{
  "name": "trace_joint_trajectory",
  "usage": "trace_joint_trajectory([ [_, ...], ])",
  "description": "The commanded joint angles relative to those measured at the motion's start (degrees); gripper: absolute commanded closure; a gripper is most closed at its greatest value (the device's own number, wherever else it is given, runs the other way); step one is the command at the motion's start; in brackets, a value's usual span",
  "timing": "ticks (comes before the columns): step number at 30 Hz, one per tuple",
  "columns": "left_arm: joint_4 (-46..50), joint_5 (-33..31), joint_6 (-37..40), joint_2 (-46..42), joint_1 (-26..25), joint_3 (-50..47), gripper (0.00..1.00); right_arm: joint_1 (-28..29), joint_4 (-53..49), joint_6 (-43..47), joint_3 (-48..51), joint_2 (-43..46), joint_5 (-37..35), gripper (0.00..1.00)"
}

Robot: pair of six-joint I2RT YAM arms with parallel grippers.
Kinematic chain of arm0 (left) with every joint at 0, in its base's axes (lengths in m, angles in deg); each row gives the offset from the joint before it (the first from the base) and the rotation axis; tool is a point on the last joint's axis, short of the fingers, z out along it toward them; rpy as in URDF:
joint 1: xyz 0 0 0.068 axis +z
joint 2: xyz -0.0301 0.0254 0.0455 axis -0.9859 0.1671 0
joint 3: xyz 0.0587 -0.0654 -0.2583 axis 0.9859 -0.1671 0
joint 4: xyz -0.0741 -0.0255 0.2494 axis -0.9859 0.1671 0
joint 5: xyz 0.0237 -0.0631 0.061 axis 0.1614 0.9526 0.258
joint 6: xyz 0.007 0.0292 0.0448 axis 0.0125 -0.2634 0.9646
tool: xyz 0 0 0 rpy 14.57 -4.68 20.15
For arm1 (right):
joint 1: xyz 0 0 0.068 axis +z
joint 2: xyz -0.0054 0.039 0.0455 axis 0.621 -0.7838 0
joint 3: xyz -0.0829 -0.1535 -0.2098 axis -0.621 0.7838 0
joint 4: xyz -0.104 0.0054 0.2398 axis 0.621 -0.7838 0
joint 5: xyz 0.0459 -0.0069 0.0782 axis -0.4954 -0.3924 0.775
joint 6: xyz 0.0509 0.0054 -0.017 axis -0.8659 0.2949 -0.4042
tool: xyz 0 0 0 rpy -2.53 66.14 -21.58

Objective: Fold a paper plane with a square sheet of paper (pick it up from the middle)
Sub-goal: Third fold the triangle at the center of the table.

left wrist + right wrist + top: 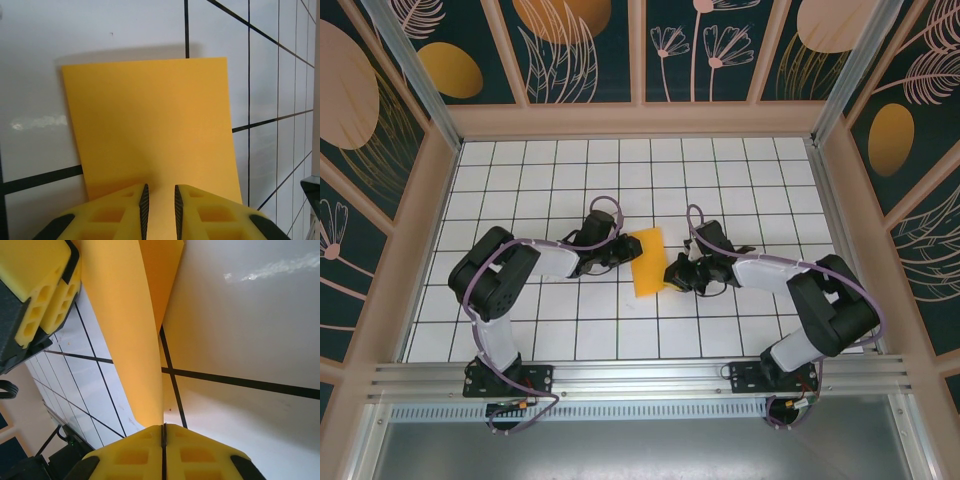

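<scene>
Top external view: the thin orange-yellow square sheet of paper [650, 262] sits near the middle of the white bench with black grid lines [570, 170]. It shows as an upright rectangle about 1 tile wide, so it is probably doubled over. The left end effector [623, 248] meets its edge at 10 o'clock and the right end effector [672, 273] meets it at 4 o'clock.

From the left wrist, the 2 yellow pads [144, 210] stand slightly spread, with orange paper visible in the narrow gap between them. I cannot tell whether they touch it.

From the right wrist, the 2 yellow pads [142, 452] are pressed together, pinching the sheet's near edge. From there the paper curves up off the bench toward 12 o'clock.
</scene>
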Motion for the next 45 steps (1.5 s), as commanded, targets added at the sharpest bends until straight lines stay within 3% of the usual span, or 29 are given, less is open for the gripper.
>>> trace_joint_trajectory([
  [1, 1.6, -0.9, 1.5, 1.2, 0.0, 1.3, 0.76, -0.3, 1.1, -2.2, -2.3, -1.4, 1.4, 0.92],
  [17, 3.6, -1.4, 2.5, 0.1, 0.0, 2.6, 0.77, 1.5, 3.6, -5.7, -10.9, -10.5, -0.2, 0.92],
  [24, 4.0, -9.5, 3.4, -5.8, 0.0, 2.2, 0.77, 1.7, 5.4, -5.7, -10.6, -11.6, -1.4, 0.92],
  [35, 9.3, -10.0, 2.9, 1.7, 0.0, 6.3, 0.83, 1.7, 8.3, -6.9, -10.5, -13.3, -1.6, 0.92],
  [45, 10.6, -9.6, 2.8, 3.0, 0.0, 6.3, 0.85, 1.7, 9.9, -7.0, -10.9, -14.6, -1.4, 0.92],
])
